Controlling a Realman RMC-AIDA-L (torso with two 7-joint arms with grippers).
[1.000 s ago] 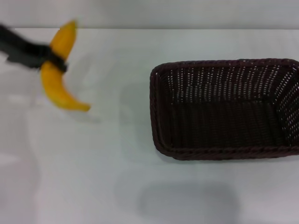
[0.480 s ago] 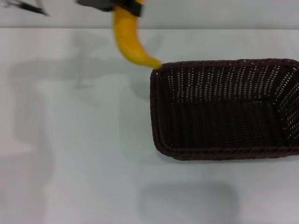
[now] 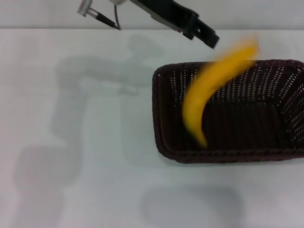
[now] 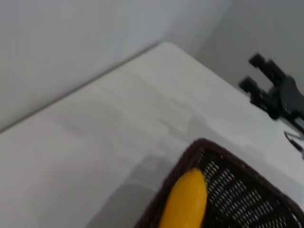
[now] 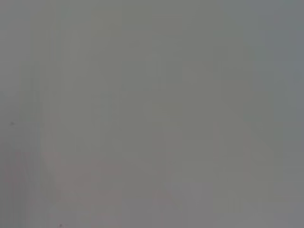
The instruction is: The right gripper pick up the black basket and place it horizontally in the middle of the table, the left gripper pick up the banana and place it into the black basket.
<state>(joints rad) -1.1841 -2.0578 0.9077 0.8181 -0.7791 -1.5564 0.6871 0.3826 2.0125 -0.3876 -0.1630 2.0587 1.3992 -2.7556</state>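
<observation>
Banana (image 3: 213,90) above black basket (image 3: 228,154); left gripper (image 3: 209,38) apart.

You had the black basket (image 3: 232,111) sitting flat on the white table (image 3: 85,142), long side across the head view, right of the middle and running off that view's right edge, its dark woven openwork walls sloping up to a braided rim. The banana (image 3: 213,85) was a plain yellow curve slanting over the basket's open top, its lower tip pointing down toward the near wall and its upper end above the far rim. It was smeared in the head view, so you probably could not tell whether it touched the weave; the left wrist view showed one rounded yellow end (image 4: 186,202) just inside the basket's corner (image 4: 199,152).
</observation>
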